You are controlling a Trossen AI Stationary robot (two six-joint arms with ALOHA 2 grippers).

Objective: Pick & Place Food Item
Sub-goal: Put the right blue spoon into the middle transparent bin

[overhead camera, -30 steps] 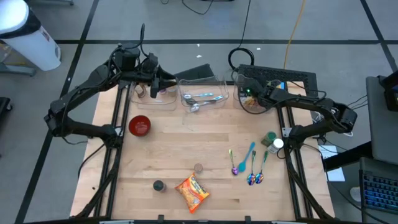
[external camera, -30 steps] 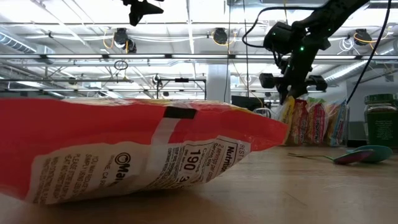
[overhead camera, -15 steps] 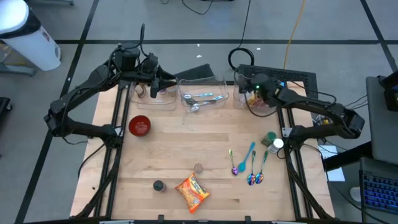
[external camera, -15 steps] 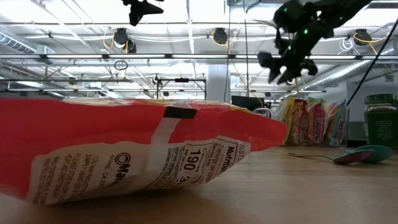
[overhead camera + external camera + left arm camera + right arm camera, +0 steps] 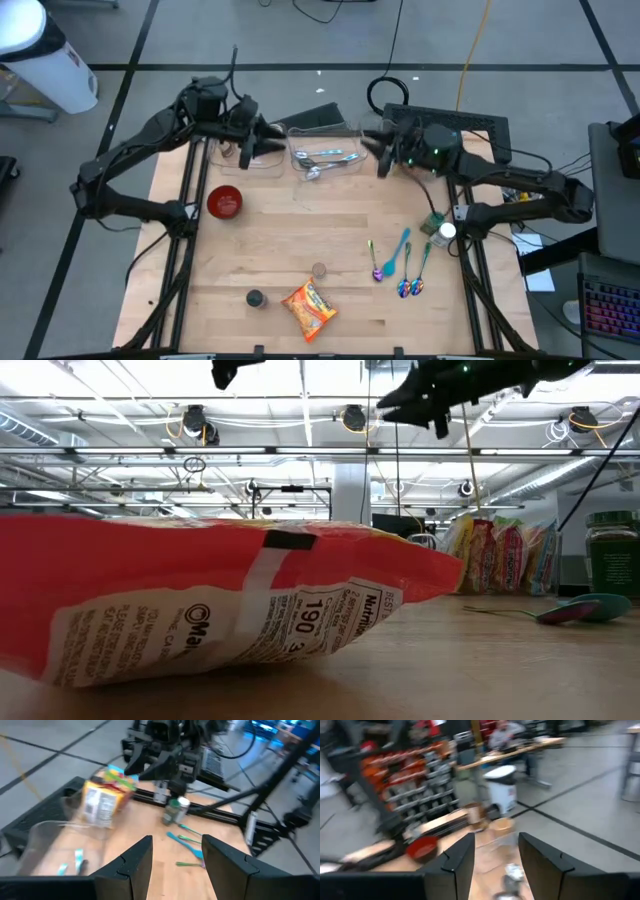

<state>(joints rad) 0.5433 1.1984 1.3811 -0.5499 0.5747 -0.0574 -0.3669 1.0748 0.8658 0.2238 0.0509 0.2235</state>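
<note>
An orange snack packet [image 5: 308, 308] lies flat on the table near its front edge; it fills the foreground of the low view [image 5: 200, 600]. More packets [image 5: 102, 800] stand upright in a clear container [image 5: 405, 165] at the back right, also visible in the low view [image 5: 500, 555]. My right gripper [image 5: 373, 152] hangs high beside that container, level, pointing toward the table's left, open and with nothing between its fingers [image 5: 496, 840]. My left gripper [image 5: 282, 134] hovers over the back left container [image 5: 245, 155], open and with nothing between its fingers [image 5: 176, 845].
A middle clear container [image 5: 325, 158] holds spoons. A red bowl [image 5: 224, 201] sits at the left. Several coloured spoons [image 5: 400, 265] and a green jar [image 5: 433, 222] lie at the right. Two small caps [image 5: 319, 270] [image 5: 255, 298] rest near the orange packet.
My right gripper has risen out of the back right container, tipped from pointing down to level, and swung toward the table's left. The packets have stayed in the container. My left arm has kept nearly still.
</note>
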